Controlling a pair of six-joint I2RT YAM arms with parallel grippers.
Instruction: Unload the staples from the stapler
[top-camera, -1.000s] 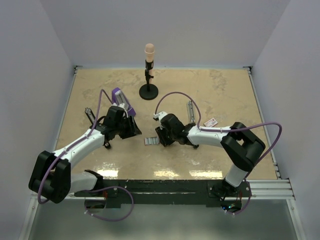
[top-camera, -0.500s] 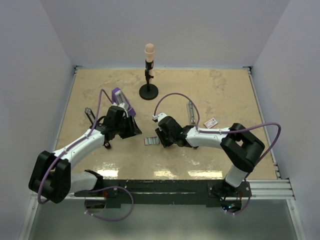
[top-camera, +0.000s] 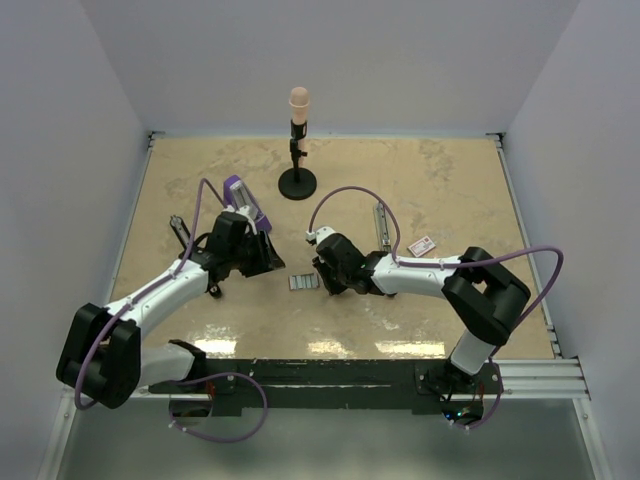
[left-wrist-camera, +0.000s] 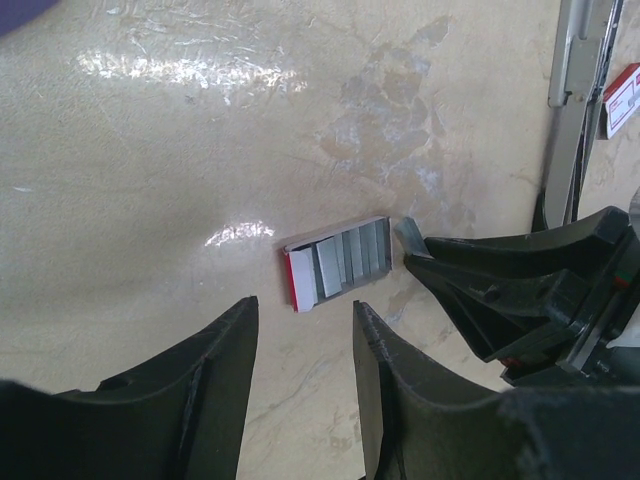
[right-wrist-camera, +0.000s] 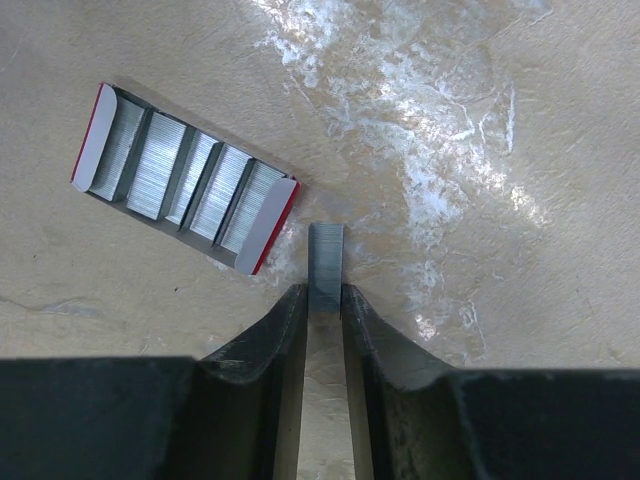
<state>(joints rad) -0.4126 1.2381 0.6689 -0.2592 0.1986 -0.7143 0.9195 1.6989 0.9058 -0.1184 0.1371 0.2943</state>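
The staples (right-wrist-camera: 325, 258), a short ridged silver strip, lie flat on the table with their near end pinched between my right gripper's (right-wrist-camera: 324, 292) fingertips. That gripper (top-camera: 325, 276) is shut on the strip, just right of an open staple box (right-wrist-camera: 185, 178). The stapler (top-camera: 381, 228), a slim black and grey bar, lies on the table behind the right arm, also seen as the stapler (left-wrist-camera: 570, 60) at the top right of the left wrist view. My left gripper (left-wrist-camera: 305, 310) is open and empty, hovering just short of the box (left-wrist-camera: 338, 262).
A pink-and-white card (top-camera: 421, 245) lies right of the stapler. A black stand with a pink top (top-camera: 297, 140) stands at the back centre. A purple object (top-camera: 238, 192) and a thin black tool (top-camera: 180, 230) lie near the left arm.
My right gripper's jaws have narrowed onto the staple strip, and the gripper has edged slightly left. The left arm has not moved.
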